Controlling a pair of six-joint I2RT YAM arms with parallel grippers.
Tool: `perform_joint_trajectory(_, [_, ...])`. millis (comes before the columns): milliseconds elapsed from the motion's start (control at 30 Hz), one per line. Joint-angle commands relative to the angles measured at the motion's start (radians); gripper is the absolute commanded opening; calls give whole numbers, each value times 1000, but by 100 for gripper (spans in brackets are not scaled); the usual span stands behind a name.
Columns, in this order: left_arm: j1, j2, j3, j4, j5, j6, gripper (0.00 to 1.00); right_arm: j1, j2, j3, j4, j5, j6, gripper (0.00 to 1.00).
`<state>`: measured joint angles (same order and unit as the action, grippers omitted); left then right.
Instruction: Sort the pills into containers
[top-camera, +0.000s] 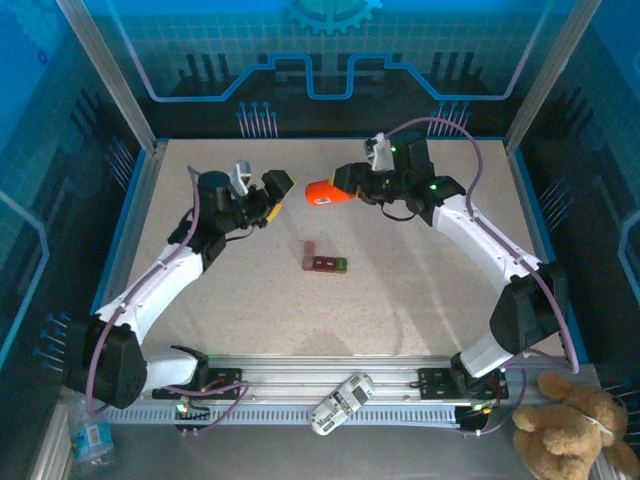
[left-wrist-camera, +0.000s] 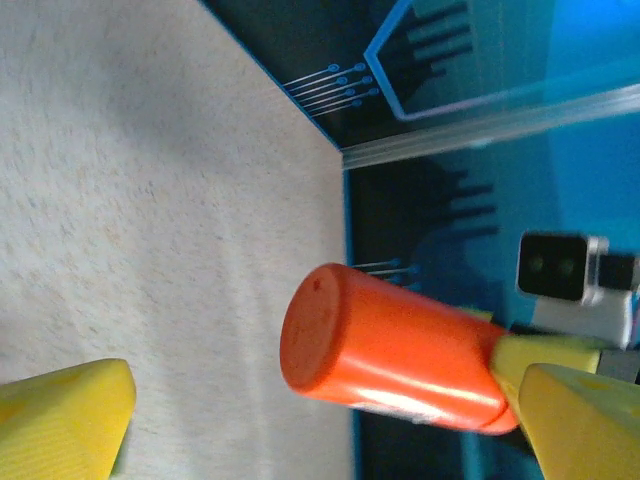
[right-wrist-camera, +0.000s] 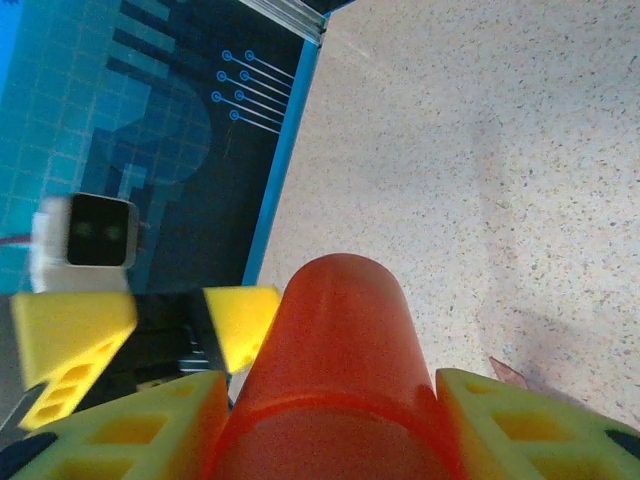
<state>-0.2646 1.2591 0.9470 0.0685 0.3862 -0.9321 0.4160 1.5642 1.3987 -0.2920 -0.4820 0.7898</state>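
Left to right: the left gripper stands with its yellow fingers spread wide and nothing between them, facing the free end of an orange bottle that sits roughly level just to its right. The right gripper is clamped on the bottle's other end, a finger pressed to each side. The containers, a dark red strip with one green end, lie flat on the speckled table, apart from both grippers, toward the arm bases from the gap between them.
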Motion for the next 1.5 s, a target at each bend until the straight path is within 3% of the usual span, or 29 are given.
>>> perform_joint_trajectory(0, [-1,-26,92,-298,4,448,99,-42,6,73,-56,-44,-47,36])
perform_joint_trajectory(100, [-40,-45,55,-316,-41,687,99,-92,25,105,-129,-106,-91,36])
perform_joint_trajectory(200, [-112,-88,-34,-231,-88,880,99,-142,41,136,-206,-170,-169,36])
perform_joint_trajectory(433, [-194,-123,-223,94,-57,1129,98,-210,86,181,-363,-310,-343,36])
perform_joint_trajectory(600, [-256,-66,-235,177,-115,1277,97,-188,91,158,-383,-339,-368,36])
perform_joint_trajectory(1100, [-295,22,-219,300,-160,1288,95,-36,89,92,-346,-339,-344,35])
perform_joint_trajectory(1467, [-304,35,-205,294,-139,1254,88,-2,91,49,-271,-361,-290,35])
